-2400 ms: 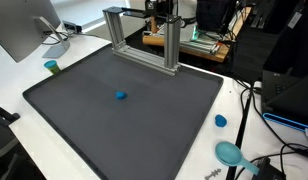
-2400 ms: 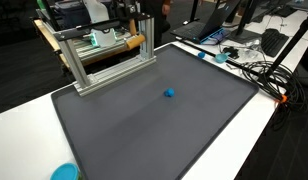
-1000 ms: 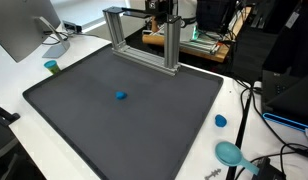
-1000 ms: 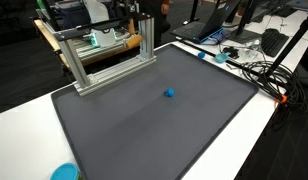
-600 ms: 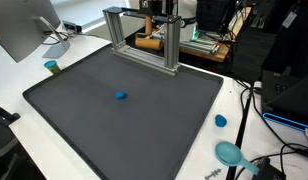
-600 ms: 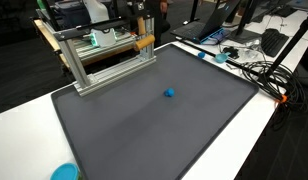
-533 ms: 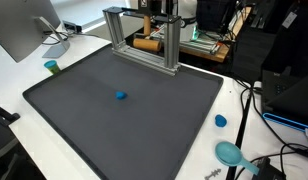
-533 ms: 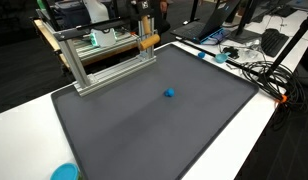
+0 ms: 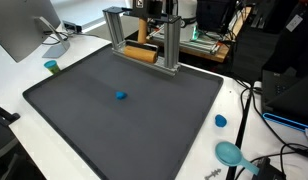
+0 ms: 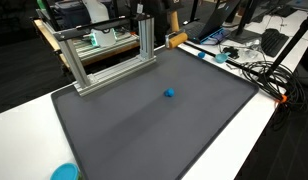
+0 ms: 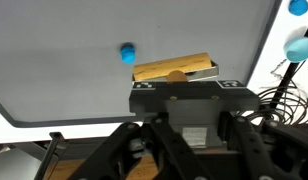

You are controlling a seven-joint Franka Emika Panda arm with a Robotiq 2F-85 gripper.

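While the claw (image 11: 176,76) clasps a wooden tool (image 11: 197,66) near the metal frame (image 9: 172,45), a blue ball (image 9: 120,96) lies well apart.

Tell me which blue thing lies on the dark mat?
The small blue ball, alone on the dark mat. The blue lump and teal scoop lie off it, on the white table.

A white table (image 9: 14,72) carries a dark grey mat (image 9: 144,130). A monitor (image 9: 22,30) stands at ten o'clock, cables (image 9: 256,100) trail at three o'clock, and dim, perhaps cluttered desks (image 10: 219,25) lie beyond.
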